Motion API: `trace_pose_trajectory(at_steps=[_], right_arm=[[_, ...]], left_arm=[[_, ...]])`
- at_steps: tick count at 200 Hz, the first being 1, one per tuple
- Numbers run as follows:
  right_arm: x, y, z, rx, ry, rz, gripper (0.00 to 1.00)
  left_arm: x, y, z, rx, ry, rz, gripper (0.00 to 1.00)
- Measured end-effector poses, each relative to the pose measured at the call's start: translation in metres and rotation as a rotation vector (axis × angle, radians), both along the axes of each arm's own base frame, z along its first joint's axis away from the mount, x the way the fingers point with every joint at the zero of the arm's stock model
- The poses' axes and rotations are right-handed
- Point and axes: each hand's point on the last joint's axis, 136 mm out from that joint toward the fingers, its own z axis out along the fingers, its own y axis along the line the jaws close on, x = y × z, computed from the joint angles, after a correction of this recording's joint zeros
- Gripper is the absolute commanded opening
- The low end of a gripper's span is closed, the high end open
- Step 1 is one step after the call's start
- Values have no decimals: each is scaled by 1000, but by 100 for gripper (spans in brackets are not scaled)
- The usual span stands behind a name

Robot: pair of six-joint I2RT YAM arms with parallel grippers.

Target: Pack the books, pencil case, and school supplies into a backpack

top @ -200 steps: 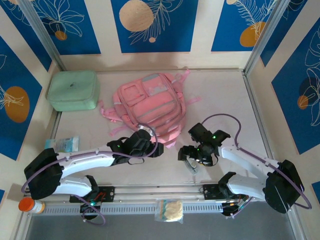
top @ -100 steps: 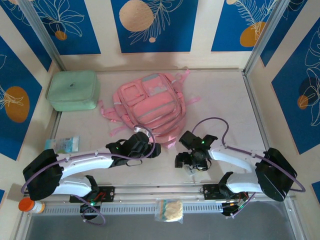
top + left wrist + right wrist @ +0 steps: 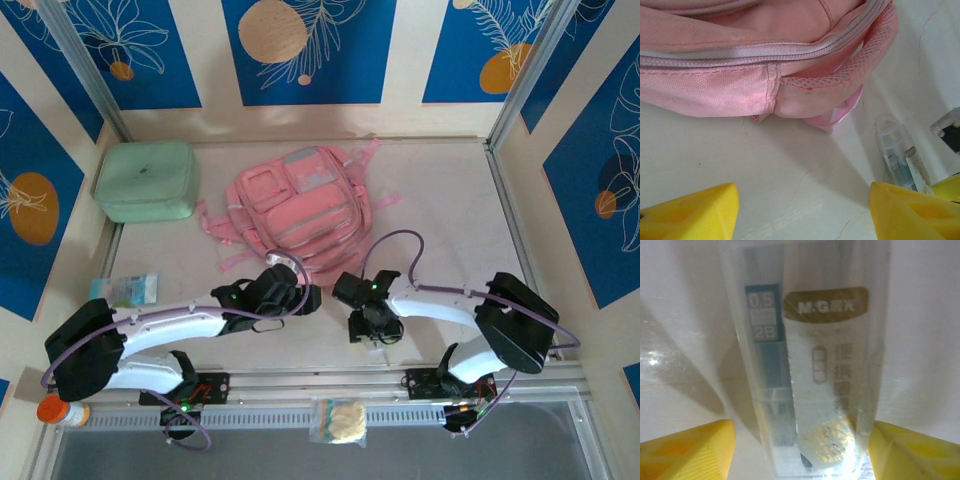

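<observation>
"How far along are you?"

"Not far. Your backpack [image 3: 300, 210] lies on the table [image 3: 450, 200] with its near zip shut. The lead box [image 3: 805, 365] is unpacked, near its strap."

"And your jaws?"

"Your left gripper [image 3: 802, 210] is released and empty. Your right gripper [image 3: 802, 450] straddles the box, but I cannot tell if it grips. A second ago it stood further right."

A mint-green zip case [image 3: 146, 180] sits in the counter's [image 3: 450, 200] far left corner; a teal packet [image 3: 125, 289] lies by its left edge.
</observation>
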Motion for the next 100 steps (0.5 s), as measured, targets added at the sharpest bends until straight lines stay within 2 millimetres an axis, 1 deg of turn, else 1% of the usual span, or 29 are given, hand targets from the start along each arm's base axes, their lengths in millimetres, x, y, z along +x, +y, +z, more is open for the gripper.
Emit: trace_pose_trajectory(at_steps=[79,100], right_arm=[[1,6,-2,-2,-1,3,52],[2,7,-1,3,-4,2,50]], left_arm=[[0,4,2,1,-11,10,70],[1,5,3,0,-15,13,71]])
